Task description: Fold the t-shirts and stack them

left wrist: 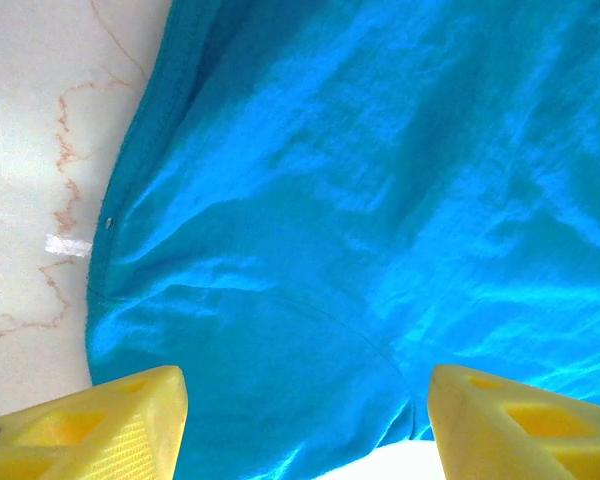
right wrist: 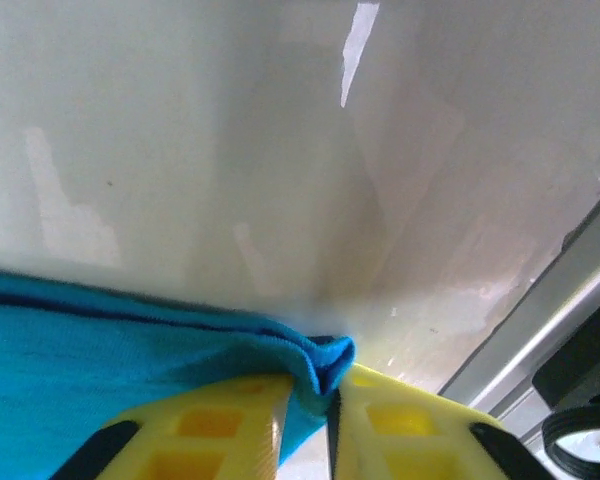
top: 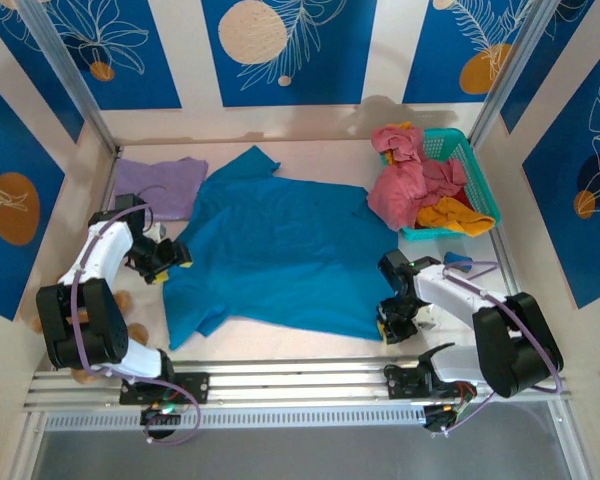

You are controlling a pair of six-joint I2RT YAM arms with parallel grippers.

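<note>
1. Right tool (top: 395,325) is clamped on the near right corner of the teal shirt (top: 280,250). In the right wrist view the yellow fingers (right wrist: 230,420) of this tool (right wrist: 325,395) press together on a small fold of the hem, just above the table (right wrist: 230,150).
2. Left tool (top: 170,258) sits at the left edge of the teal shirt, near its sleeve. In the left wrist view this tool (left wrist: 305,400) has its jaws wide apart with the blue cloth (left wrist: 380,200) below and between them. Whether the fingertips touch the cloth cannot be told.
3. The teal shirt lies spread flat in the middle of the table (top: 280,340), with some wrinkles, its collar toward the left side.
4. A lavender shirt (top: 160,185) lies flat at the far left, its edge meeting the teal shirt's sleeve.
5. A turquoise basket (top: 477,170) stands at the far right corner. A crumpled pink shirt (top: 410,180) spills over its left rim, touching the teal shirt, and an orange shirt (top: 455,215) hangs over its near edge.
</note>
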